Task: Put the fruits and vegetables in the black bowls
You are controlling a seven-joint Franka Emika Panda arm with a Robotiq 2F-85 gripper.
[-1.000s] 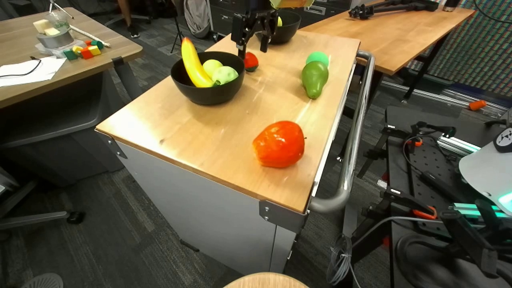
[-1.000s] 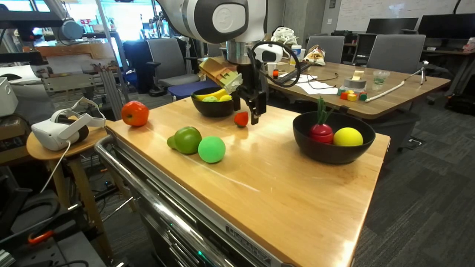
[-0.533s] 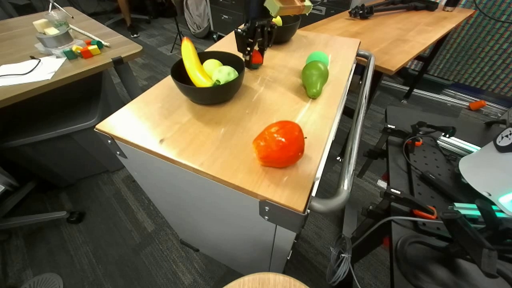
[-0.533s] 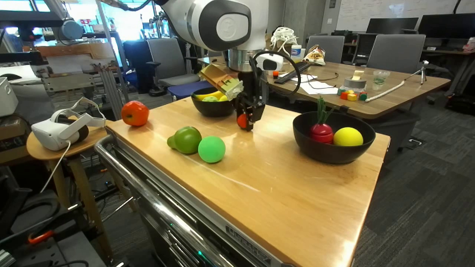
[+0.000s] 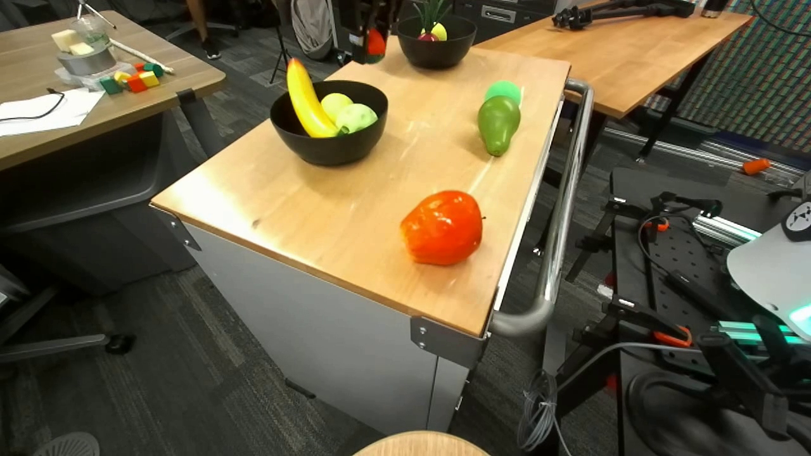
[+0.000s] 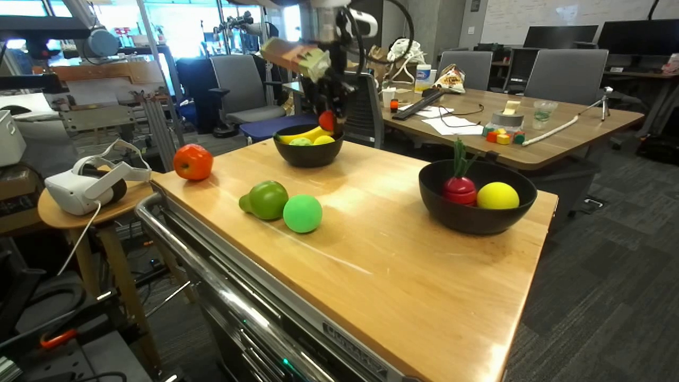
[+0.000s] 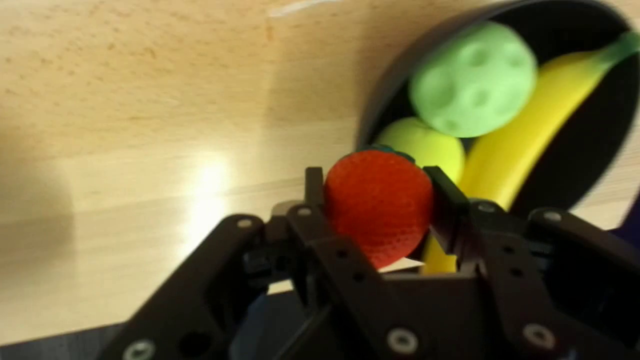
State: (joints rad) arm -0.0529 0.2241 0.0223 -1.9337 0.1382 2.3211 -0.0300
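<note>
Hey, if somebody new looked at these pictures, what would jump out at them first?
Probably the red strawberry gripped in the claw, near the middle of the wrist view. Next might come the bright yellow banana resting in a black bowl, then the large glossy red fruit, perhaps an apple or tomato, near a corner of the wooden tabletop in both exterior views.

The small round red fruit (image 7: 377, 205) is green-capped, the curved yellow banana (image 7: 522, 137) green-stemmed (both round smooth bowls (image 6: 477, 220) plain black).
</note>
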